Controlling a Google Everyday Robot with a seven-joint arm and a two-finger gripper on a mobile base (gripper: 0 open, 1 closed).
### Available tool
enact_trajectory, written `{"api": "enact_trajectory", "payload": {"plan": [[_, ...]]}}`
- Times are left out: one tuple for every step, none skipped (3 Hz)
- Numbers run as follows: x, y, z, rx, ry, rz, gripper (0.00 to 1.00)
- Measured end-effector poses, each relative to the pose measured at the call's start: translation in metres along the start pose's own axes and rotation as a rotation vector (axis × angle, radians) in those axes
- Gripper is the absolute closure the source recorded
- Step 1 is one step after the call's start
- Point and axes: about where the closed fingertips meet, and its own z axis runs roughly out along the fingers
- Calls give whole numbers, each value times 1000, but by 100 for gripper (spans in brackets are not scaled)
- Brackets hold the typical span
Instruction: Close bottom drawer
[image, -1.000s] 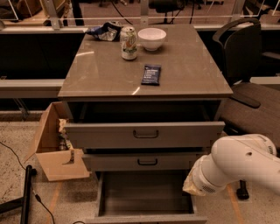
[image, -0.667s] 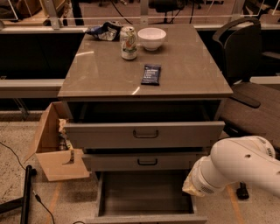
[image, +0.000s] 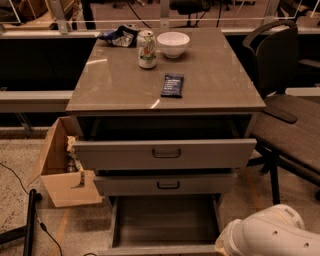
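Since the earlier frame your white arm (image: 270, 235) has sunk toward the lower right corner of the view, so that mostly its rounded casing shows there now, while the cabinet and everything on it sit where they were. You cannot make out the gripper in this view, and you cannot tell whether it is released or clenched. The bottom drawer (image: 165, 220) is the lowest of the three and stands pulled far out toward the camera, its dark floor exposed and its front panel running along the bottom edge of the view, just left of the arm casing. Above it, the middle drawer (image: 200, 184) sits only a little forward, and the tall top drawer (image: 210, 154) juts out further, both with dark loop handles at their centres. On the cabinet top (image: 215, 75) you have a drinks can (image: 146, 49) standing upright, a white bowl (image: 173, 44) just to its right, a crumpled bag (image: 119, 36) behind the can at the back left, and a dark flat packet (image: 172, 85) lying nearer the front. An open cardboard box (image: 62, 185) rests on the floor against the cabinet's left side, and a dark chair (image: 285, 100) stands to the right.
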Motion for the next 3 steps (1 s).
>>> {"api": "enact_trajectory", "payload": {"plan": [[13, -17, 35, 71, -70, 22, 100], [17, -53, 56, 176, -187, 34, 100], [3, -60, 57, 205, -241, 11, 100]]}}
